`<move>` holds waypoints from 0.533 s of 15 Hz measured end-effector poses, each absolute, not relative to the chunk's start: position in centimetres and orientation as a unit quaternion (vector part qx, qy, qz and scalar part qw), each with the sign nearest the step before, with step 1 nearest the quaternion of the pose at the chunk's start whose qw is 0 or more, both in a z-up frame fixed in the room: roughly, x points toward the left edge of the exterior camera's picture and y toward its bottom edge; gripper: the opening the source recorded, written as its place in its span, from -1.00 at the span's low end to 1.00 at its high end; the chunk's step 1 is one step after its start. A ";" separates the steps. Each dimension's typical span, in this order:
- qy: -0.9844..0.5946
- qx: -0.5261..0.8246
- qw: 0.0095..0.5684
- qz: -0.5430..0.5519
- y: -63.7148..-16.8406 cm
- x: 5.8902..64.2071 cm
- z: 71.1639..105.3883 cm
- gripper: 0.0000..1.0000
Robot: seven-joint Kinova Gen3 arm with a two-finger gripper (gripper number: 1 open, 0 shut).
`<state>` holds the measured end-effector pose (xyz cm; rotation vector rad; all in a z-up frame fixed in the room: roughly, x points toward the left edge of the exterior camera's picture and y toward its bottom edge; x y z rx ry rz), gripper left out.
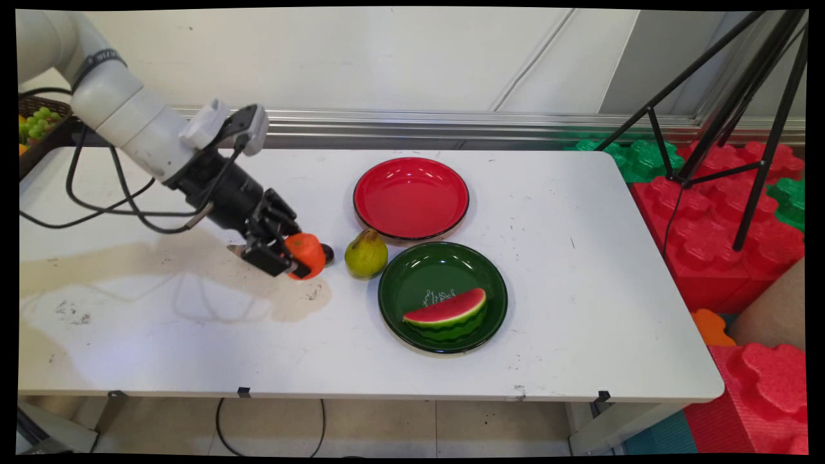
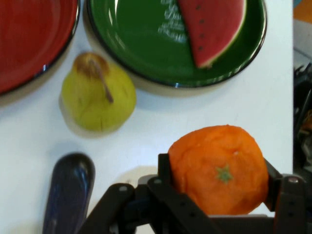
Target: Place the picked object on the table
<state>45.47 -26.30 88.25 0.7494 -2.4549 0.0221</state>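
**Main view and hand view: gripper holding an orange, fruit and plates to its right**

Main view, left of centre: black two-finger gripper (image 1: 298, 256) on the white arm, reaching in from the upper left, closed around a round orange toy fruit (image 1: 305, 255) well above the white table (image 1: 580, 309). The arm's shadow on the tabletop spreads below and to the left of it.

Behind the orange's right edge: a small dark purple object (image 1: 328, 253), mostly hidden in this view.

Right of the orange: yellow-green toy pear (image 1: 366, 254), upright, just beside two plates. Above and right of it, a round red plate (image 1: 411, 198). Below and right, a round green plate (image 1: 442, 297) holding a toy watermelon slice (image 1: 447, 313), red flesh and striped green rind.

Far upper left: a basket of green grapes (image 1: 35, 121). Right edge: black tripod legs (image 1: 747, 96) over red and green foam blocks (image 1: 728, 219).

Hand view: gripper (image 2: 217, 190) at the bottom edge, the orange (image 2: 218, 168) pressed between its fingers, green stem mark facing the camera. Here the purple object (image 2: 69, 192) is seen more fully: glossy, elongated, lying on the table at lower left, apart from the pear (image 2: 97, 92). Red plate (image 2: 34, 39) at upper left, green plate (image 2: 141, 44) with watermelon (image 2: 212, 27) at top.
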 end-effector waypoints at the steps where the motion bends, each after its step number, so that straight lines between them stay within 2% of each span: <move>1: -0.918 0.285 0.275 0.007 -26.1 45.9 87.4 -1.00; 8: -0.918 0.308 0.249 0.007 -26.3 46.9 83.6 -1.00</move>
